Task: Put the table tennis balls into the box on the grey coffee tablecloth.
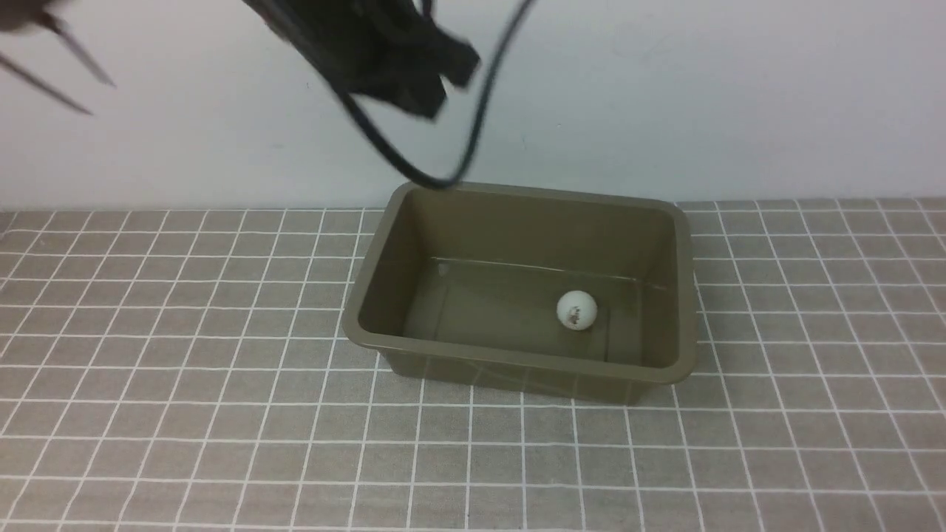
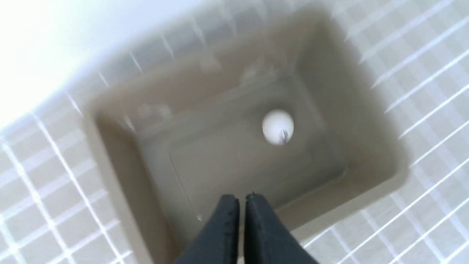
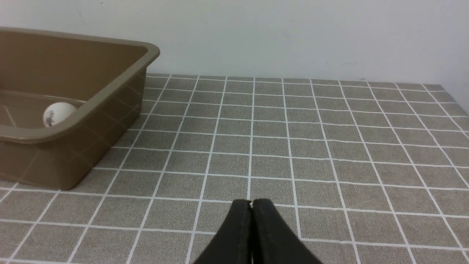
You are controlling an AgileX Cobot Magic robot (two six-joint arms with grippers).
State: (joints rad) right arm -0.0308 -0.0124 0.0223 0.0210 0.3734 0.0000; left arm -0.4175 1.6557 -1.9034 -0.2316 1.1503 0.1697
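Grey-brown cloth, item one: the grey coffee tablecloth [image 1: 185, 310], gridded with thin white lines, covering the whole work surface.

Item two, upper left of centre: left arm [image 1: 384, 52], black and blurred, raised high against the white wall. A cable [image 1: 443, 177] loops down from it, and in the front view the lowest part of the loop overlaps the box's far rim.

Item three: left gripper [image 2: 242, 201], seen from its own wrist camera. Fingers are drawn together with only a hairline slit between them, and nothing is held or touched. It hangs above the box, looking down into it at a slant.

Item four, centre: the box [image 1: 517, 360], an olive-green tub standing on the cloth, its long axis running left to right across the front view.

Item five: the table tennis ball [image 1: 576, 309], white with its dark logo facing the camera, lying on the box floor right of the middle, apart from the walls. From the left gripper it lies below and a little beyond the fingertips. No other ball shows in any view.

Item six, right: right gripper [image 3: 251, 204], fingers pressed together and empty, low over bare cloth and well apart from the box's right end. It does not appear in the front view.

Assessment: the left arm is the nearer one. With the ball already inside, the task looks complete, so the likely next move is a retreat rather than a grasp.
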